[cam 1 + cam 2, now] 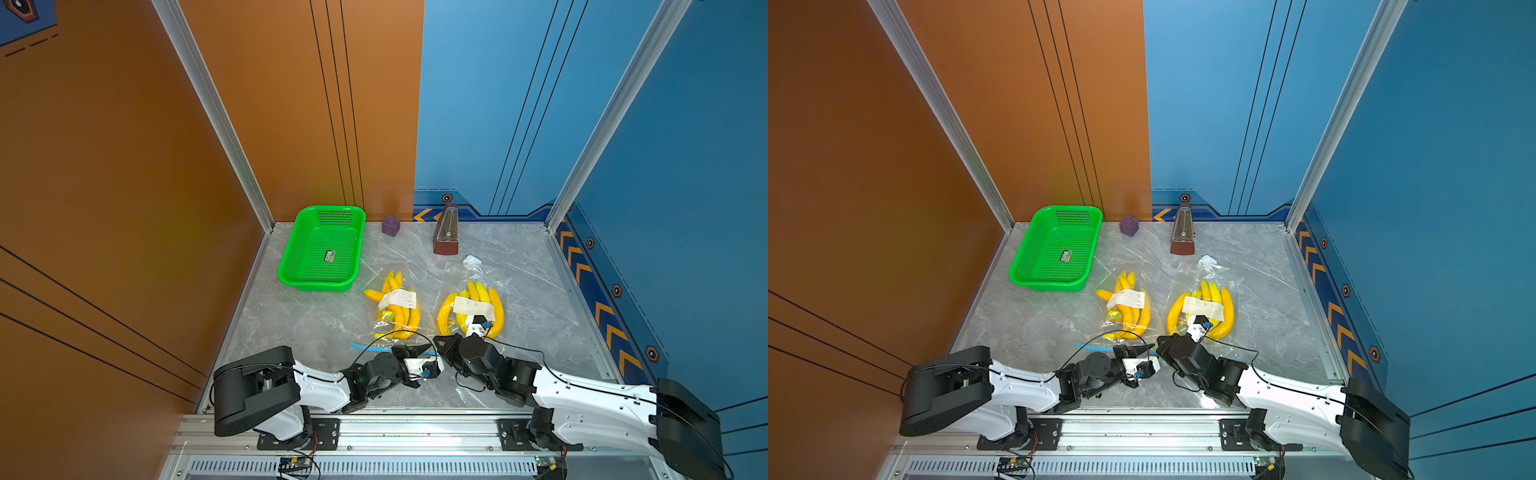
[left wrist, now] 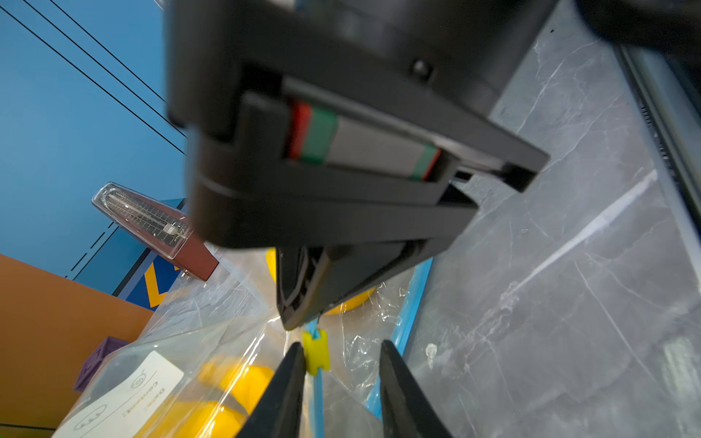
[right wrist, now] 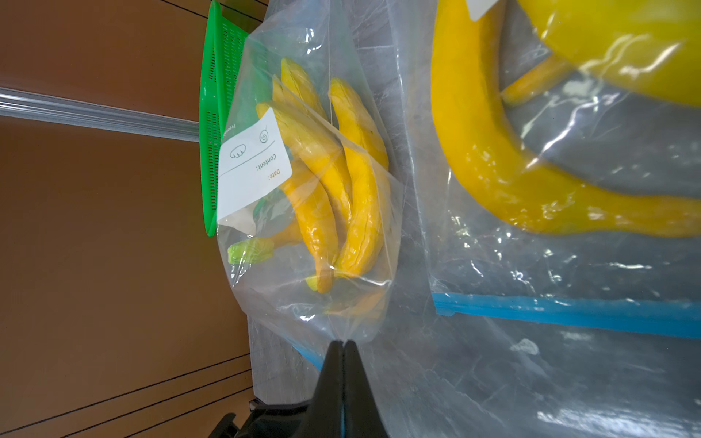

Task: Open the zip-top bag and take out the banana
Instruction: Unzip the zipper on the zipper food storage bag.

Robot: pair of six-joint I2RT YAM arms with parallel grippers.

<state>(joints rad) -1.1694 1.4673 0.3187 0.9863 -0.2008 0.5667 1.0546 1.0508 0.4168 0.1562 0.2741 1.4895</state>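
Left fingers [image 2: 280, 394] flanking yellow slider [image 2: 315, 350], bases cropped, bananas [image 2: 242, 379] blurred in bag [image 2: 212, 333]

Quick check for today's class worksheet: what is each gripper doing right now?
Left gripper: open, fingers astride the yellow zip slider, not closed on it.
Right gripper: shut, pinching the zip-top bag at its edge.

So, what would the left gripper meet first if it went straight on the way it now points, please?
Most likely the yellow zip slider, sitting just ahead between the open fingers of the left gripper on the zip-top bag; the shut right gripper lies just beyond.
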